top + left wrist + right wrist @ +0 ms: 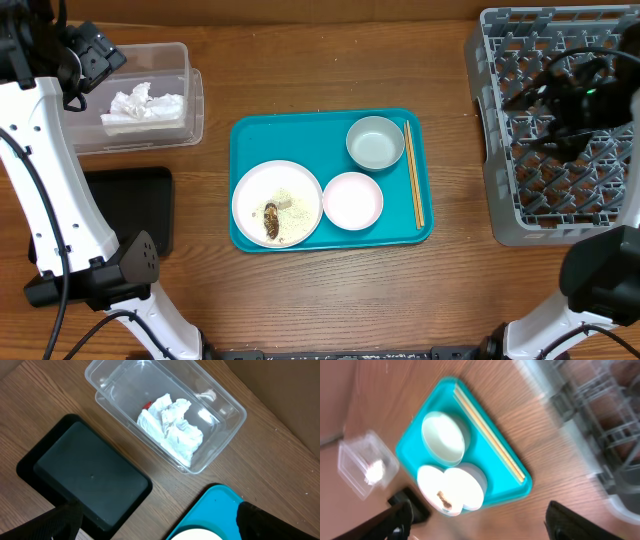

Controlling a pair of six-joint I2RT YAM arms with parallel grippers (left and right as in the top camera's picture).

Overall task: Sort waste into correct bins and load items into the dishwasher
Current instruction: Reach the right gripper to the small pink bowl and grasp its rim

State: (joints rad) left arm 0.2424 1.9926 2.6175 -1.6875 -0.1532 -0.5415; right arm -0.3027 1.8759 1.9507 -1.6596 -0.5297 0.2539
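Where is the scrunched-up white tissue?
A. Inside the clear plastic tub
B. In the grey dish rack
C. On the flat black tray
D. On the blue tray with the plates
A: the scrunched-up white tissue lies inside the clear plastic tub near the table's top left corner.

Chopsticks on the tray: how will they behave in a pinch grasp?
Chopsticks look thin, stiff and light, so probably easy to lift. Lying flat side by side against the tray rim, they leave little finger room and may roll or split apart.
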